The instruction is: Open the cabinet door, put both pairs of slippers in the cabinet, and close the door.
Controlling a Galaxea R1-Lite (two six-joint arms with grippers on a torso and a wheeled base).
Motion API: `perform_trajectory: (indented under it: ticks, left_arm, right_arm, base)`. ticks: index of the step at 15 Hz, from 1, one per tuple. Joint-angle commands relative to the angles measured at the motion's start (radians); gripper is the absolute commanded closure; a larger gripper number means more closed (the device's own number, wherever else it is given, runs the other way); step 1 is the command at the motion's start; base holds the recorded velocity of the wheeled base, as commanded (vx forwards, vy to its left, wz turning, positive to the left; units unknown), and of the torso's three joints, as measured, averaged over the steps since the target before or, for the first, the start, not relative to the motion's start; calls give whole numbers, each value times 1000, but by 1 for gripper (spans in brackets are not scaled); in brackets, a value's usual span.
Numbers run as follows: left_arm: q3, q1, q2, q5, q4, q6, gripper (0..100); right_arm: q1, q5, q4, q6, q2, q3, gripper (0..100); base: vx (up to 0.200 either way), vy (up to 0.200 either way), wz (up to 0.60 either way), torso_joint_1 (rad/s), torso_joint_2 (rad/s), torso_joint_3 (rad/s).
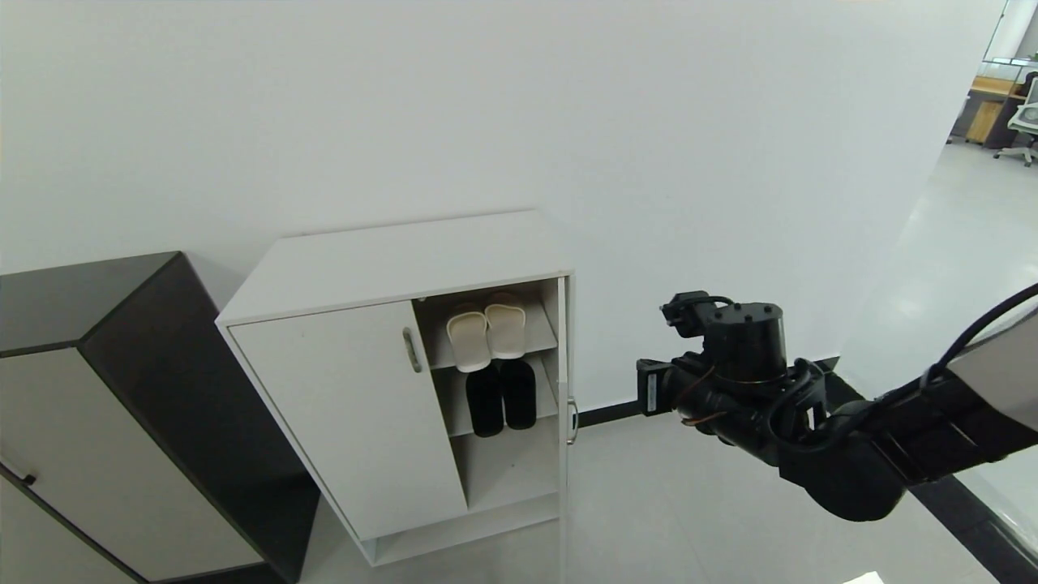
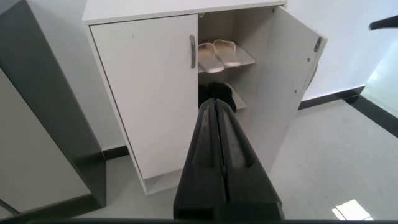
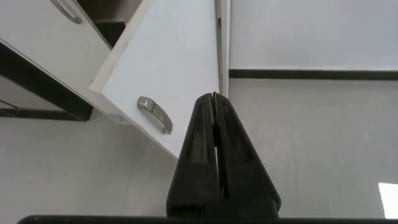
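The white cabinet (image 1: 389,268) stands against the wall with its left door (image 1: 357,414) shut and its right door (image 1: 562,454) swung open, edge-on in the head view. A white pair of slippers (image 1: 486,331) lies on the top shelf and a black pair (image 1: 503,396) on the shelf below. My right arm (image 1: 738,365) hangs to the right of the open door. In its wrist view the right gripper (image 3: 216,98) is shut on nothing, just off the door's outer face (image 3: 180,74) beside the handle (image 3: 155,115). The left gripper (image 2: 214,102) is shut and empty, facing the open compartment, the white slippers (image 2: 221,55) beyond it.
A dark cabinet (image 1: 122,381) stands close on the white cabinet's left. A black baseboard (image 1: 608,414) runs along the wall. Bare grey floor (image 1: 689,511) spreads in front and to the right. An office area with a chair (image 1: 1023,122) lies far right.
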Motion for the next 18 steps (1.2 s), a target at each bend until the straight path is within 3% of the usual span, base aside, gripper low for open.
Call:
perform_trajectory:
  ticks: [1,7,18]
  left_arm:
    - [0,-1,0,0,0,0,100]
    - [0,-1,0,0,0,0,100]
    - [0,0,0,0,0,-2,100]
  right_arm:
    - [28,1,2,-16,-108,37,100]
    - [73,1,3,-17,-117,63,100]
    - [-70,-49,80,-154,-83,74,100]
  base:
    - [0,0,0,0,0,0]
    - [0,0,600,2,2,2]
    - [0,0,0,0,0,0]
